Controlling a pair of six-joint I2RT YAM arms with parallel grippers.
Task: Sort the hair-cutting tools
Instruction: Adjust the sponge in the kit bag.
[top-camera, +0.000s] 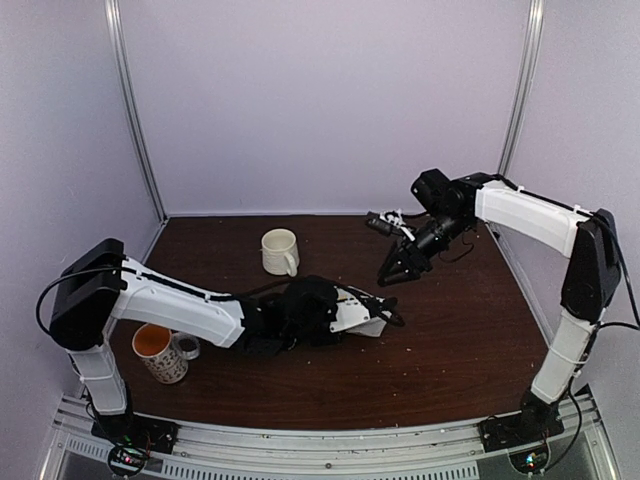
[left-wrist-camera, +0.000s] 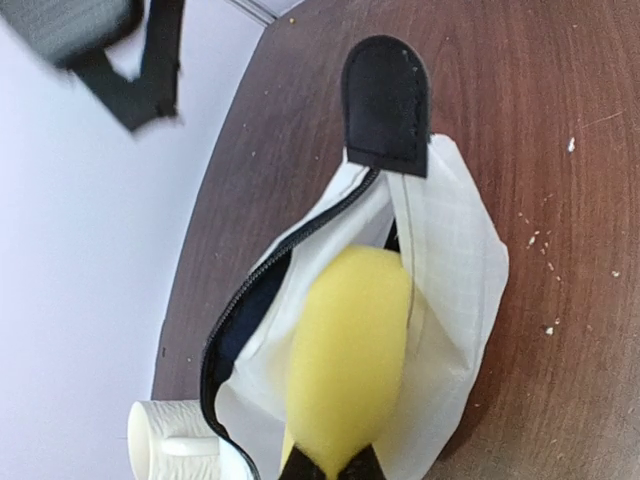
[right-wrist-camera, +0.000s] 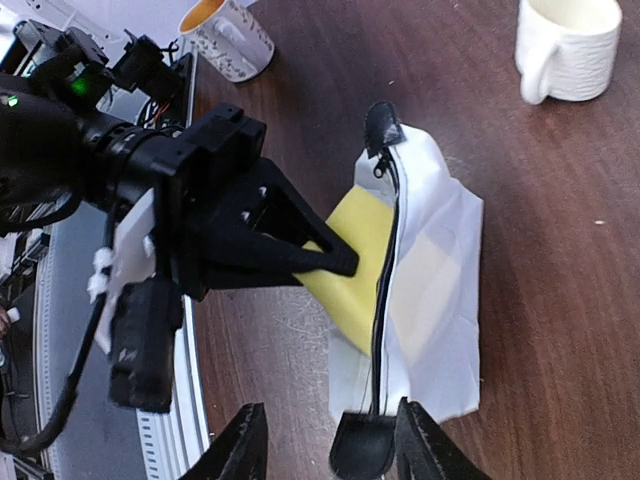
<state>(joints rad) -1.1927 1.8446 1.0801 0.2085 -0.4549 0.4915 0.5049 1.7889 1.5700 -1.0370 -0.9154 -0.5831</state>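
left hand (right-wrist-camera: 332, 262): closed on the yellow sponge (left-wrist-camera: 350, 340), pinching it at one edge. The sponge sits partway into the mouth of the pouch (right-wrist-camera: 435, 260).
right hand (right-wrist-camera: 335, 445): open, fingers spread, hanging over one end of the pouch. The black tab (right-wrist-camera: 360, 448) at that end lies between the fingers, closer to one of them; I can't tell if it touches.
hair-cutting tools: you won't spot any in your three views. The pouch interior behind the sponge is dark, so I can't tell what's in there.
pouch: white, lying on the desk (top-camera: 450, 340) between the two hands. Its zip (left-wrist-camera: 255, 290) is open along one side.
in the way: the sponge fills most of the opening, and the left hand's fingers reach in from that side.
around: a cream mug (top-camera: 280, 250) stands behind the pouch, well apart from it. A patterned mug (top-camera: 160, 352) stands near the left arm's base.
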